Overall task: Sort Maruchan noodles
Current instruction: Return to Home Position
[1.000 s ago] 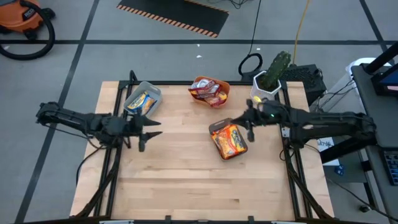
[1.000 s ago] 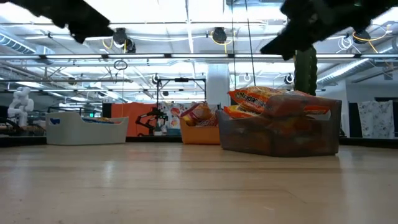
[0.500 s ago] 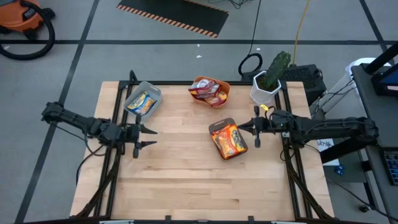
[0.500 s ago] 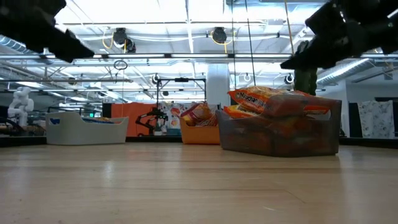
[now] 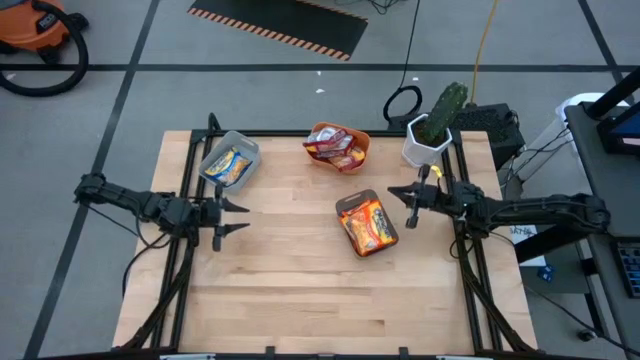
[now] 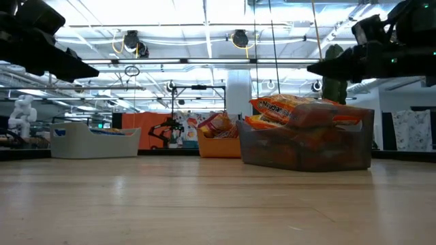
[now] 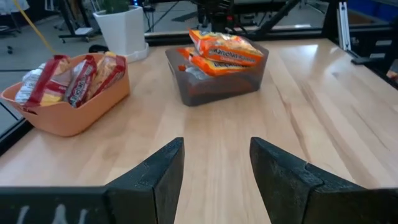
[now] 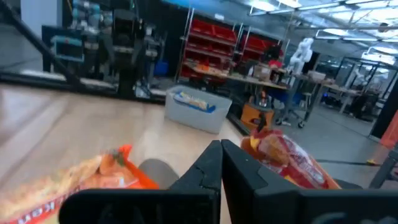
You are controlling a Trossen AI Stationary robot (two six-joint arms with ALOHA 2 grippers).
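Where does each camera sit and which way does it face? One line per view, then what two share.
High view: above the table, looking down at a slant; shows both arms, left claw and right claw.
Low view: at tabletop height, level across to the dark bin; arms at top corners.
Left wrist view: on the left arm, past the open left claw, toward the dark bin.
Right wrist view: on the right arm, past the shut right claw, toward the gray bin.
Shared: high and low both show the dark bin.

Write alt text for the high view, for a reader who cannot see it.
Noodle packets sit sorted in three bins on a wooden table: grey bin, orange bin, dark bin. The left hand and right hand hover empty at the table's sides.
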